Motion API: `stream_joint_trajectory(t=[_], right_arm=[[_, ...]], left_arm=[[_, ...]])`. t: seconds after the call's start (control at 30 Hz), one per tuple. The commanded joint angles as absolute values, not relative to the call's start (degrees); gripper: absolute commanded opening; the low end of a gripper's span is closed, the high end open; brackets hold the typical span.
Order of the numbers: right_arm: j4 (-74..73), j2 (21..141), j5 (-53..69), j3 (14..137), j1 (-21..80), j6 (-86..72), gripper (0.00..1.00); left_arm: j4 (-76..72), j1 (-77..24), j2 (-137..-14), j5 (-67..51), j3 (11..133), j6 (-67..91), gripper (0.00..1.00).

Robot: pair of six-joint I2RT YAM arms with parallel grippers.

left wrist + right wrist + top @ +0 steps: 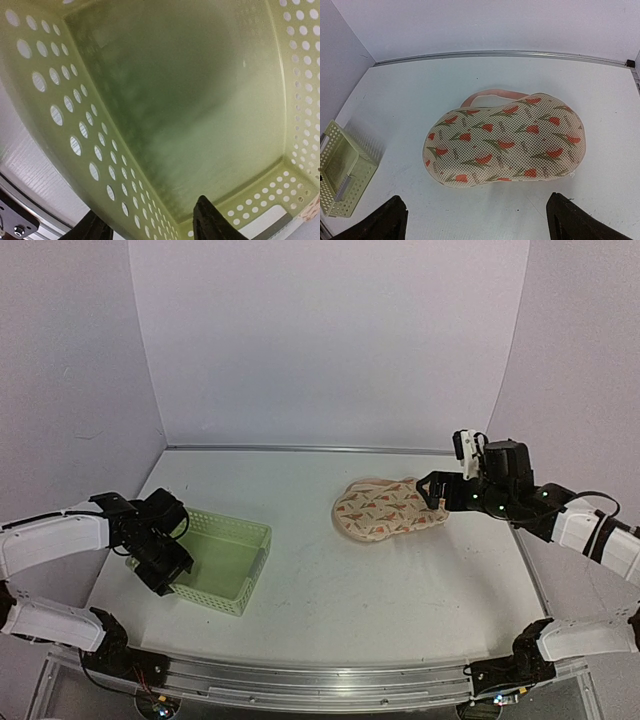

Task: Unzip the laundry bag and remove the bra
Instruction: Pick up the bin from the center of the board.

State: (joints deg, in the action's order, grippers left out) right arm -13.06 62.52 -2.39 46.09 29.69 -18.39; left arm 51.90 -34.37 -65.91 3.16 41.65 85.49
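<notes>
Fingertips are hard to read from above. The left gripper [163, 568] hangs over the left end of the light green basket [236, 530], which sits on the white table [330, 590] near its left edge. The right gripper [437, 490] hovers at the right end of the laundry bag [385, 510]. The bag lies flat, right of centre and well apart from the basket, with open tabletop between them and in front.

From the left wrist, two dark fingers [211, 222] stand part-way apart, straddling the basket's [65, 120] perforated near wall. Neither seems to press it, though the frame's bottom edge cuts off any contact. A smooth floor and round-holed plastic walls fill the rest.

From the right wrist, the fingers [385, 222] are spread wide, holding nothing, just short of the bag [505, 145]. It is a peanut-shaped cream mesh pouch with orange-red and green motifs, closed, and its contents cannot be seen. A pale pink loop [492, 94] curves along its far edge. The basket [345, 170] lies at far left, beside the grey side wall [340, 50].
</notes>
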Motion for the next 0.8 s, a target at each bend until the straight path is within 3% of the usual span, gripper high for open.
stream_joint_trajectory(t=[0.0,0.47,0.77], right_arm=[[-11.1,61.1,-3.3,45.9,29.9,-18.0,0.98],[-11.8,61.5,-3.3,46.6,29.9,-18.5,0.98],[-12.8,60.9,-3.8,46.9,29.9,-18.2,0.98]], left_arm=[[50.7,-33.8,-64.8,3.0,40.8,85.3,0.5],[50.6,-33.8,-66.5,5.4,43.3,81.4,0.2],[50.6,-33.1,-70.0,7.2,47.0,76.6,0.13]])
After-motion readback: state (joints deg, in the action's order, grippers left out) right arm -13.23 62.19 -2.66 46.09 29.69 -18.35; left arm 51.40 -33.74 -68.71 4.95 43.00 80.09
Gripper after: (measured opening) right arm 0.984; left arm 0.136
